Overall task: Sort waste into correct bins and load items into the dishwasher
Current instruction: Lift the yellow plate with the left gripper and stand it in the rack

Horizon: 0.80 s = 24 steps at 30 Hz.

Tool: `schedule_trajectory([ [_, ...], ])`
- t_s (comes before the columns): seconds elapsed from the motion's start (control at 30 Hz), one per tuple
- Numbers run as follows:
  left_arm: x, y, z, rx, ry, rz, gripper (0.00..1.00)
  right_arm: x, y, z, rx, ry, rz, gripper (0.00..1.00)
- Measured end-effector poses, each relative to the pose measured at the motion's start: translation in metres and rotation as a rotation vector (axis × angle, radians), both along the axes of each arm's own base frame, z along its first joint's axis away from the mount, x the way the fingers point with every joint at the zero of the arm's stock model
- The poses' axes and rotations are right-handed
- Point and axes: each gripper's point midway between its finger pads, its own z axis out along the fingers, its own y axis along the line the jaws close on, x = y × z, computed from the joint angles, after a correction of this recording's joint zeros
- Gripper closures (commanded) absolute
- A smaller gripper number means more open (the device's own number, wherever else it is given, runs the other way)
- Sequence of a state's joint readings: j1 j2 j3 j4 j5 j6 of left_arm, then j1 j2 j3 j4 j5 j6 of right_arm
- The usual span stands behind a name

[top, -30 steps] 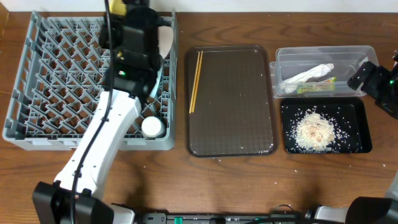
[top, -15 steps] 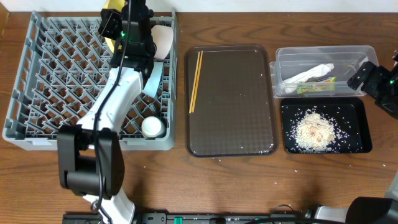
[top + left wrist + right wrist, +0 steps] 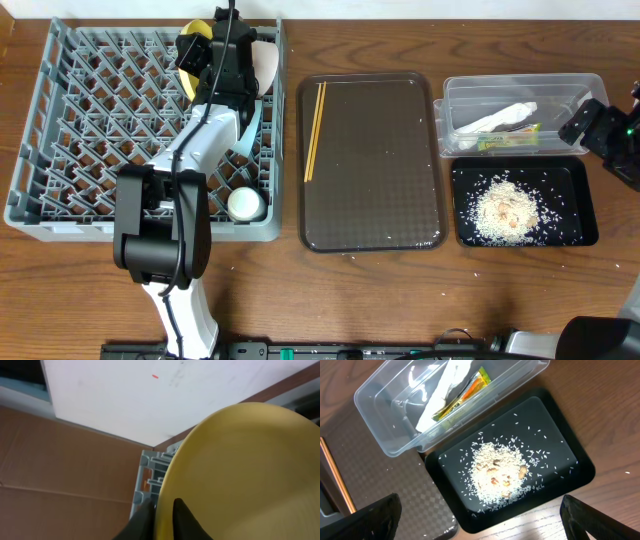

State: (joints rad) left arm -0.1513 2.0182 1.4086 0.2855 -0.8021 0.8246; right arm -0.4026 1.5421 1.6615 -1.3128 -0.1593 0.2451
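Observation:
My left gripper (image 3: 162, 517) is just opening to let go of the rim of the yellow plate (image 3: 250, 470), on edge over the back of the grey dish rack (image 3: 60, 150); the plate also shows in the overhead view (image 3: 194, 55). A white bowl (image 3: 266, 66), a light blue bowl (image 3: 250, 125) and a small white cup (image 3: 245, 204) stand in the rack's right side. Wooden chopsticks (image 3: 314, 130) lie on the dark brown tray (image 3: 375, 165). My right gripper (image 3: 480, 515) is open above the black tray (image 3: 570, 460) holding rice crumbs (image 3: 497, 472). The clear tub (image 3: 375, 390) holds the tissue (image 3: 445, 390) and wrapper (image 3: 462, 395).
The brown serving tray sits between the rack and the two bins. My right arm (image 3: 600, 125) hovers at the table's right edge beside the tub. A few rice grains lie scattered on the wood near the trays.
My left arm has come down at the back of the rack, carrying the yellow plate with it. The right arm has not moved.

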Motion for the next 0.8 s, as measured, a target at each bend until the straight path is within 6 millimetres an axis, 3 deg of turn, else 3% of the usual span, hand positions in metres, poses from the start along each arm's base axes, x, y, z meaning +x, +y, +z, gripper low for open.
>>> schedule_trajectory([
  [0.07, 0.0, -0.001, -0.001, -0.017, -0.011, 0.0, 0.59, 0.0, 0.0, 0.0, 0.0, 0.0, 0.0, 0.01],
  [0.3, 0.003, -0.007, 0.004, -0.054, -0.064, -0.002, 0.4, 0.0, 0.0, 0.0, 0.0, 0.0, 0.0, 0.01],
  [0.4, 0.001, -0.014, 0.012, -0.062, -0.077, -0.014, 0.26, 0.0, 0.0, 0.0, 0.0, 0.0, 0.0, 0.01],
  [0.43, 0.0, -0.018, 0.018, -0.069, -0.089, -0.02, 0.25, 0.0, 0.0, 0.0, 0.0, 0.0, 0.0, 0.01],
  [0.63, -0.03, -0.063, 0.078, -0.15, -0.138, -0.112, 0.26, 0.0, 0.0, 0.0, 0.0, 0.0, 0.0, 0.01],
  [0.7, -0.043, -0.087, 0.091, -0.183, -0.118, -0.17, 0.25, 0.0, 0.0, 0.0, 0.0, 0.0, 0.0, 0.01],
  [0.8, -0.059, -0.124, 0.093, -0.256, -0.053, -0.232, 0.26, 0.0, 0.0, 0.0, 0.0, 0.0, 0.0, 0.01],
])
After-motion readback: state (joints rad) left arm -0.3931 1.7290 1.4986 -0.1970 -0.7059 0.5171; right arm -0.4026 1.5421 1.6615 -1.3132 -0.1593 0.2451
